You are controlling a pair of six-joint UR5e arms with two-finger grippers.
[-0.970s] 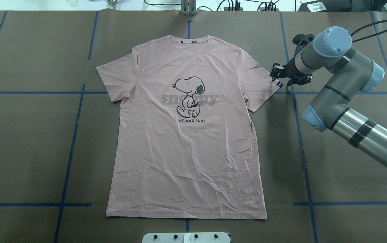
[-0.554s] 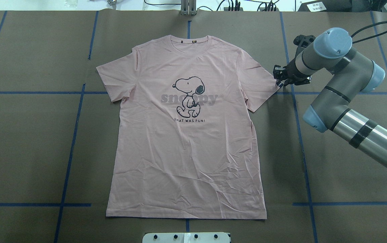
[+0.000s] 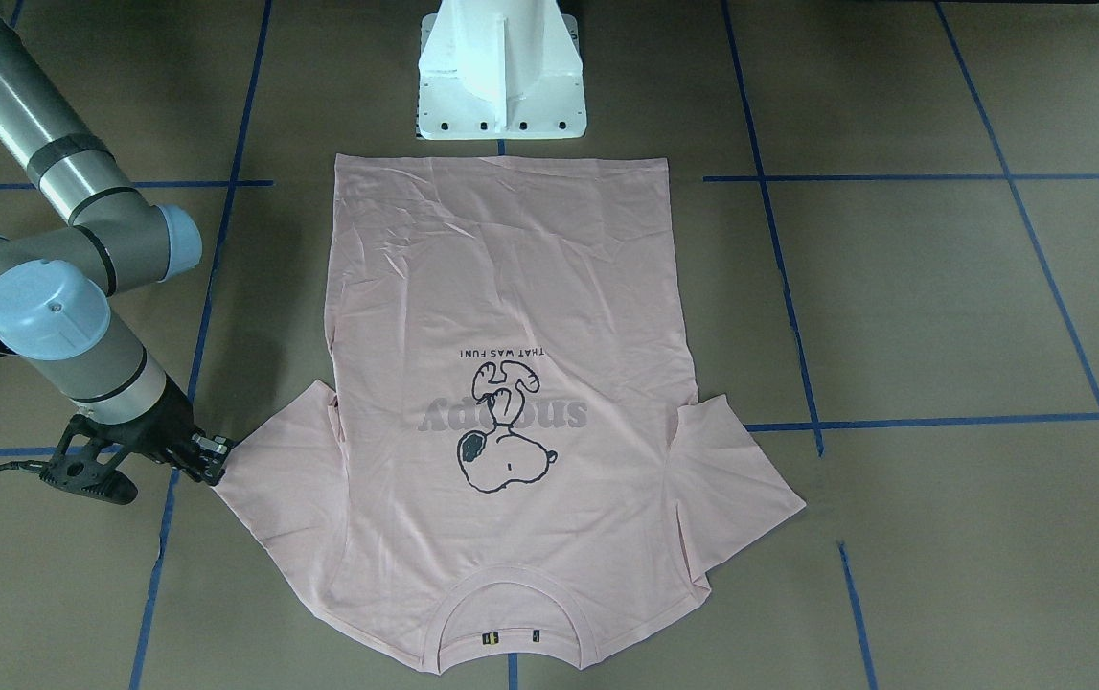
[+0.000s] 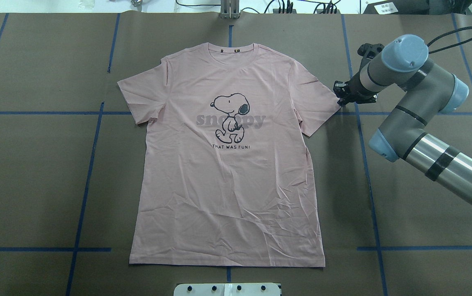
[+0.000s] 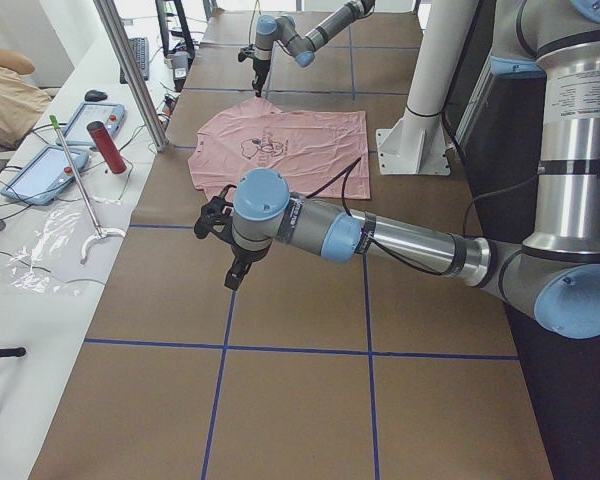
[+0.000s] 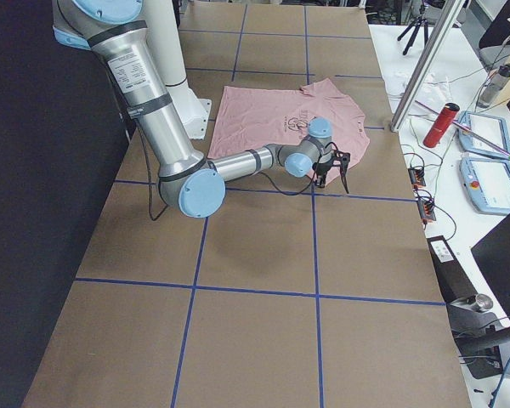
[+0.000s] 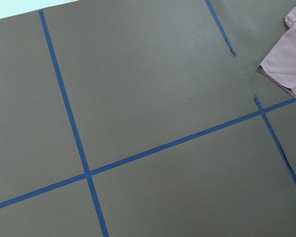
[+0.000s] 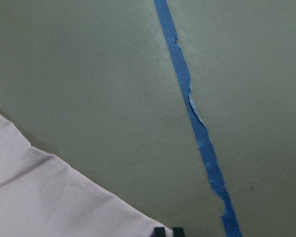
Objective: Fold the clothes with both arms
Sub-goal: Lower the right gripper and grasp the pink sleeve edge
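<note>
Overhead: from the robot's side, looking down on the T-shirt. Front-facing: opposite side, steep; same whole shirt, seen inverted. Left and right exteriors: table ends, far back. Wrist cameras: right close over the table, left high above it, each catching a sleeve edge.

The T-shirt is soft, matt pink cloth, finely creased toward its hem, with a ribbed neck band and a flat black-and-grey print. The bench is covered in smooth, matt brown paper, crossed by blue tape whose edges look torn and rough in the right wrist view. The right arm has a shiny brushed-metal tube, matt grey joints and smooth light-blue plastic caps; its fingers are matt black. The pedestal looks like smooth white-painted metal.
</note>
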